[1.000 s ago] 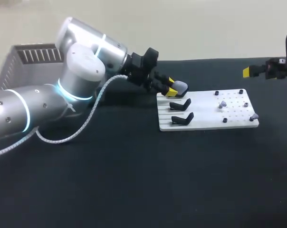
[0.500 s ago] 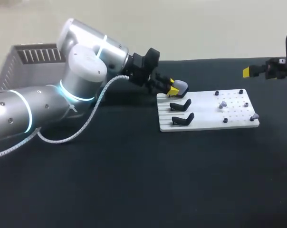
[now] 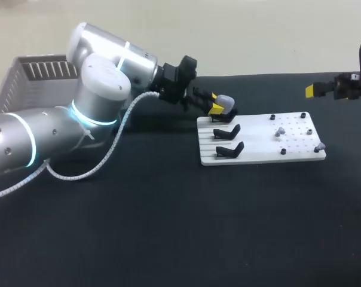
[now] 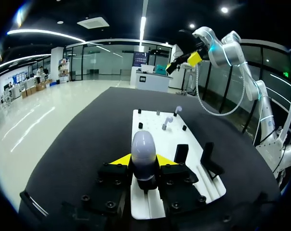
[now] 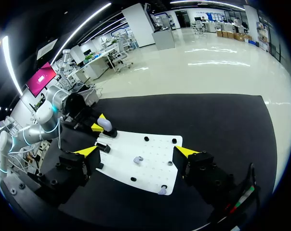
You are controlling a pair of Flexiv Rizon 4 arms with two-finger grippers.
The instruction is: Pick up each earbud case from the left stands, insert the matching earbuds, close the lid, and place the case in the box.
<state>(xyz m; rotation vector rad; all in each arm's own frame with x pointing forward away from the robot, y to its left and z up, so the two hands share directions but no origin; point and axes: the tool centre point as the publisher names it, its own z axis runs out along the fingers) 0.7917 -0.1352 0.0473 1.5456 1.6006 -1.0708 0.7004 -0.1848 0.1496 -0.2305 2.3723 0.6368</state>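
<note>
Since nothing shows above its rim, grey slatted plastic box [image 3: 34, 75]: far left on the black table top [image 3: 168, 227], well apart from the board. Whether any case lies inside cannot be told.
Left gripper [image 4: 143, 161]: comes in from the left to the board's far left corner, with its yellow fingertips pressed against both sides of the case, so it has the case in its grasp.
Lavender-grey rounded earbud case [image 4: 144, 151]: lid down, upright between those fingertips, over the farthest stand. Whether it has cleared that stand or rests on it cannot be told.
Black angled stands [image 3: 227, 131]: the two nearer ones on the board's left part are both bare.
White perforated board [image 3: 258, 156]: lies right of the table's middle, with small black pegs [image 3: 272, 118] on its right part.
Small pale grey earbuds [image 3: 280, 130]: two lie loose on the board's right part, one near its middle and one at the near right corner. Neither is in a case.
Right gripper [image 5: 137, 151]: far right, beyond the board's right end, with its fingers spread wide and nothing between them.
Progress: by my reading, only the pick-up of this case is under way. Opening the lid, seating both earbuds, closing the lid and carrying the case left to the box are all left to do. Whether the bare stands mean other cases are already finished cannot be judged.
</note>
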